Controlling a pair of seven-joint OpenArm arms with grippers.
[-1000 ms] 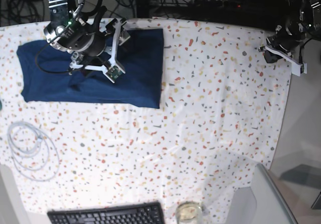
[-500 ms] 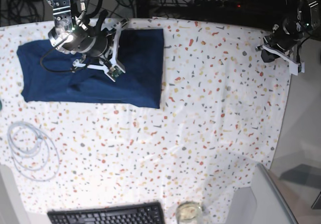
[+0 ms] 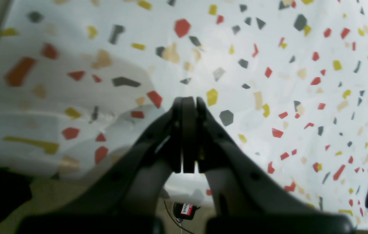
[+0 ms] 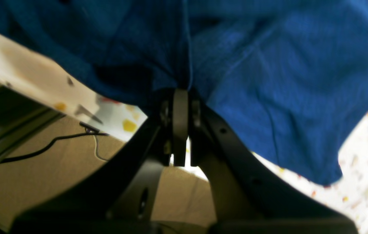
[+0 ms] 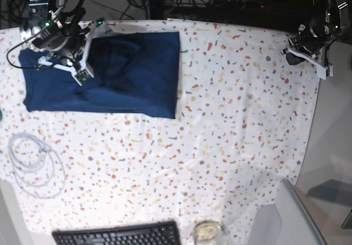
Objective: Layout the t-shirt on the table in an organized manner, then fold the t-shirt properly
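Right gripper (image 4: 180, 97) has shifted toward 9 o'clock, now clamped on t-shirt (image 5: 137, 74) at table (image 5: 220, 146) far edge; left gripper (image 3: 188, 104) closed, empty.

The speckled table (image 5: 231, 124) carries the navy t-shirt (image 5: 137, 80), a coiled white cable (image 5: 33, 162) and a black keyboard (image 5: 118, 235).

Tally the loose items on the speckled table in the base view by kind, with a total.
Navy t-shirt: 1
White coiled cable: 1
Black keyboard: 1
Clear round container at the front edge: 1
Total: 4
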